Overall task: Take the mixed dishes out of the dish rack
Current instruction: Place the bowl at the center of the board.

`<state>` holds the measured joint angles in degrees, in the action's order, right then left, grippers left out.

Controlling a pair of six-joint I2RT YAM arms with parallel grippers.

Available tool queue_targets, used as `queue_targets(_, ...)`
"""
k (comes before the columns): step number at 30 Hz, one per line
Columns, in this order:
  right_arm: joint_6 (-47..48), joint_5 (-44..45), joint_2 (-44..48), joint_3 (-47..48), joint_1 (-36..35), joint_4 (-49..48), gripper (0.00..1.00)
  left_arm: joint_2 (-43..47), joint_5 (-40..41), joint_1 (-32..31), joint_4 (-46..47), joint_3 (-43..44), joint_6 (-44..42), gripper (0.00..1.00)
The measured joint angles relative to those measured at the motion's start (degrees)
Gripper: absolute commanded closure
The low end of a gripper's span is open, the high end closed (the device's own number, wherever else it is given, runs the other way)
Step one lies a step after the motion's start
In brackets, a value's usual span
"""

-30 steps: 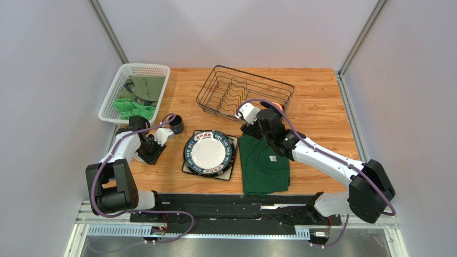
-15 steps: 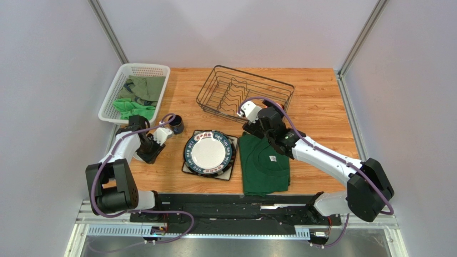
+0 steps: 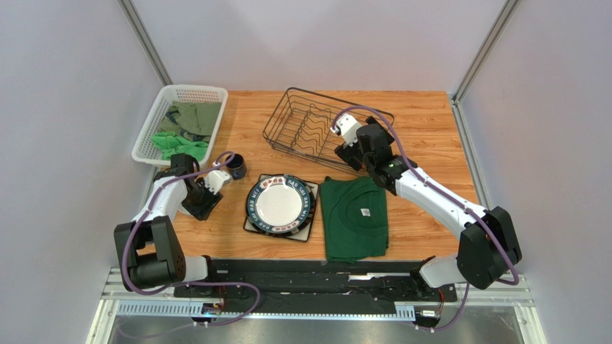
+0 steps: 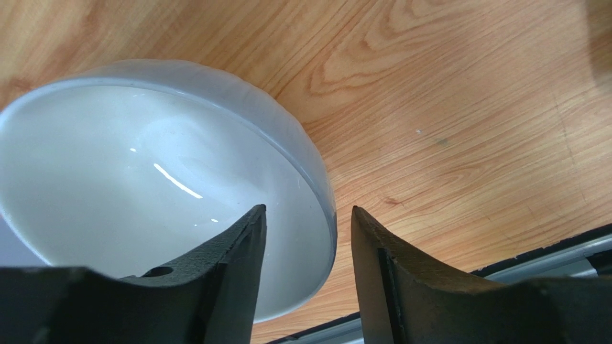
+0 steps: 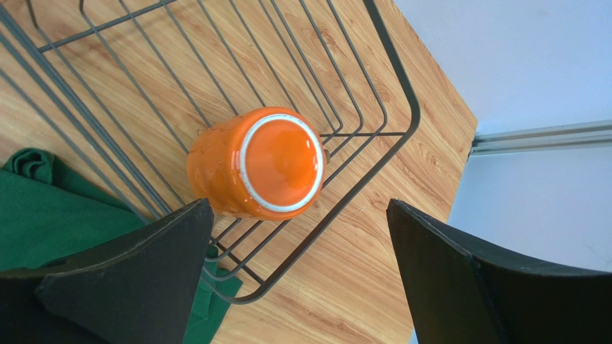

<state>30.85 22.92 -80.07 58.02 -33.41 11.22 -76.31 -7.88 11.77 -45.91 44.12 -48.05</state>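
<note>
One orange mug [image 5: 255, 163] is left in a corner of the dish rack [image 3: 316, 95], the wide-open right pincer [image 5: 298, 208] newly swung above it, while the left pincer [image 4: 307, 215] has slackened open astride the white bowl [image 4: 144, 186], leaving it on the surface [image 4: 445, 107].

The desk [image 3: 431, 143] is orange-brown wood with darker grain. The dish rack [image 3: 316, 95] is dark thin wire. Inside the rack, the orange mug [image 5: 266, 161] is glossy, with a white ring round its base.

Left of the rack, the basket [image 3: 197, 88] is white and holds olive cloth [image 3: 194, 118] and bright green cloth [image 3: 176, 145].

In front of the rack:
- The round plate [image 3: 280, 204] has a white centre and a dark rim with white lettering and red marks.
- The shirt [image 3: 354, 218] is deep green with a small white label.
- The dark blue mug [image 3: 237, 167] is plain.
- The bowl [image 4: 144, 179] is plain white.
</note>
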Motion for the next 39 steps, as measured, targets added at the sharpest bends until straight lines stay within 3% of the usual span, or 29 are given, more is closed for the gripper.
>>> queue_targets(12,-7.65,-7.50,-7.54,12.83,7.26,10.38,0.00,3.78,-2.47,0.02,-3.19,1.31,-0.31,0.28)
queue_targets(39,-14.19,-22.47,-24.41,32.74,14.47,34.38,0.00,7.23,-3.43,0.02,-7.08,1.31,-2.43,0.26)
